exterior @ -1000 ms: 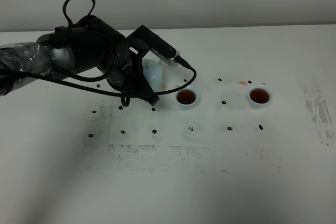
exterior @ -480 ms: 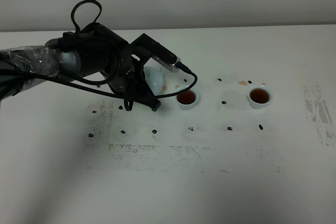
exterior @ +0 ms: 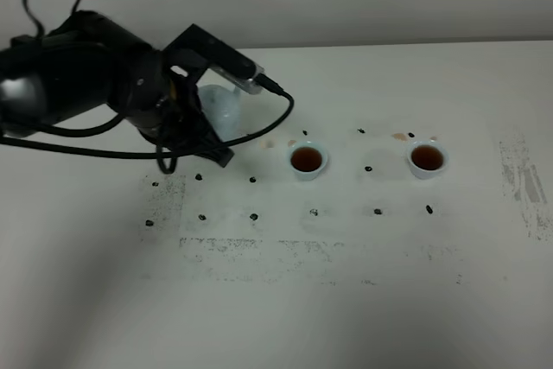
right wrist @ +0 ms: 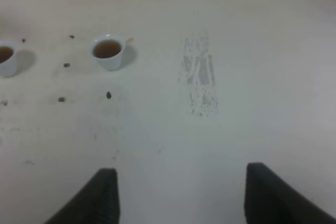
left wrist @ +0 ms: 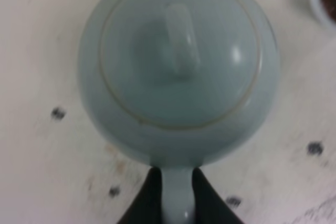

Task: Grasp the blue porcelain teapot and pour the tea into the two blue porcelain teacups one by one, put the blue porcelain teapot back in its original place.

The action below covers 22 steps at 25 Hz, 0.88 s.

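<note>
The left gripper pinches the loop handle of the blue porcelain teapot, its dark fingers pressed against either side; the lidded pot hangs level over the white table, left of the cups. The right gripper hovers with jaws half open, holding nothing. Farther along the table, the two blue porcelain teacups stand well apart, each full of dark tea.
</note>
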{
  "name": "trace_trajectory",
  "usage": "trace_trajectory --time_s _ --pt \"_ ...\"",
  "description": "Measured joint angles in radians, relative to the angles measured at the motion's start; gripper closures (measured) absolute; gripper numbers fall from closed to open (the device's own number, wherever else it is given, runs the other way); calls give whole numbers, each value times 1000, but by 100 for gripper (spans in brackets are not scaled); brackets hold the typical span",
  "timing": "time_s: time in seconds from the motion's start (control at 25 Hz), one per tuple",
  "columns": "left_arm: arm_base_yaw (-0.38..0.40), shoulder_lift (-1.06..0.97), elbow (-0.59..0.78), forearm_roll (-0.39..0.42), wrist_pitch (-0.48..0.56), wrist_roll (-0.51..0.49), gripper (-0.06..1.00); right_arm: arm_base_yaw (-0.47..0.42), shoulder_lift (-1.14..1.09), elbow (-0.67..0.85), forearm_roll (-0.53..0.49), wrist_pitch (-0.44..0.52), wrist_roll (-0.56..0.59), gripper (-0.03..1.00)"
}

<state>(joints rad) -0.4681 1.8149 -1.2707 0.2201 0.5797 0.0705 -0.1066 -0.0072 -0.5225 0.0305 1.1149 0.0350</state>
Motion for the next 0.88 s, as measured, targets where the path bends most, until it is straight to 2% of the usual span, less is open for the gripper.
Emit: trace_trajectory --time_s 0.16,0.36,0.52,0.72,0.88 --pt "58 -139 153 3 -51 -70 87 0 0 0 0 0 0 43" --pt "115 -225 268 5 -69 -188 87 0 0 0 0 0 0 43" --pt "137 -228 347 -9 -96 -214 87 0 0 0 0 0 0 43" --pt "149 -217 395 -23 -227 -235 87 0 0 0 0 0 0 43" --pt "149 -175 398 -24 -275 -257 87 0 0 0 0 0 0 43"
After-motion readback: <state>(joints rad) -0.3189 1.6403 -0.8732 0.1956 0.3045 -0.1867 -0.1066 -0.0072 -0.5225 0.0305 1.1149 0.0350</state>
